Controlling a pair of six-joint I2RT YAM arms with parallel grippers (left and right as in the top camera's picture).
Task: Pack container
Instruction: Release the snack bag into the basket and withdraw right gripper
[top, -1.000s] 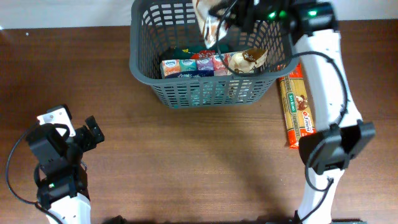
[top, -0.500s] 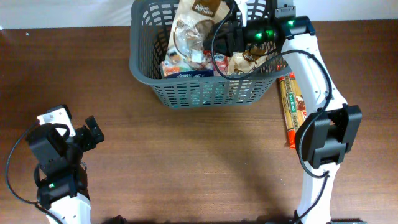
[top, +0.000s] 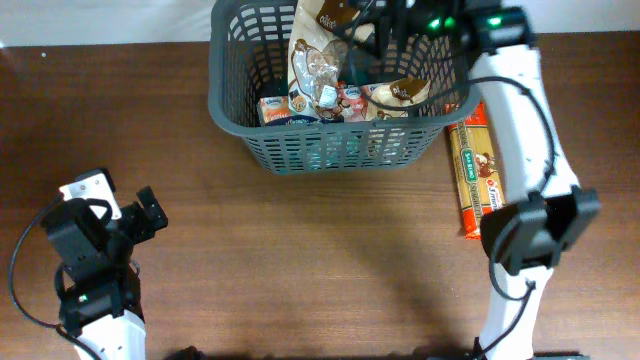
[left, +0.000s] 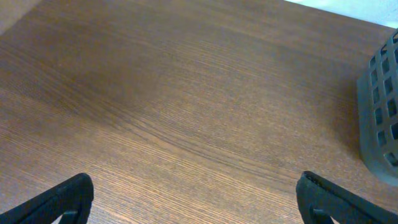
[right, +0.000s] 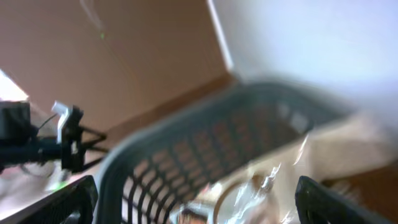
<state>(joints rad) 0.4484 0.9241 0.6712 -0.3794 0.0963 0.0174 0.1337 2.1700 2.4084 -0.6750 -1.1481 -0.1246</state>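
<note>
The container (top: 340, 148) is a dark grey slotted basket at the table's far middle. Inside it a brown-and-clear snack bag (top: 318, 60) lies loose against the left part. Under that bag runs a row of small colourful cartons (top: 300, 106), with another brown bag (top: 402, 94) to their right. My right gripper (top: 372, 28) hangs open above the basket's far right, just right of the snack bag and holding nothing. Its wrist view is blurred and shows the basket's wall (right: 186, 143) and the shiny bag (right: 298, 168) beyond the open gripper (right: 199, 202). At the near left my left gripper (top: 150, 215) stands open over bare wood.
A long yellow-and-red packet (top: 478, 180) lies on the table just right of the basket, beside the right arm. The left wrist view shows brown table between the open left gripper (left: 199, 202) and the basket's corner (left: 379, 118) at the right edge.
My right gripper opened and let go of the snack bag, which dropped into the basket. The right wrist has swung back to the right. The left arm has not moved.
</note>
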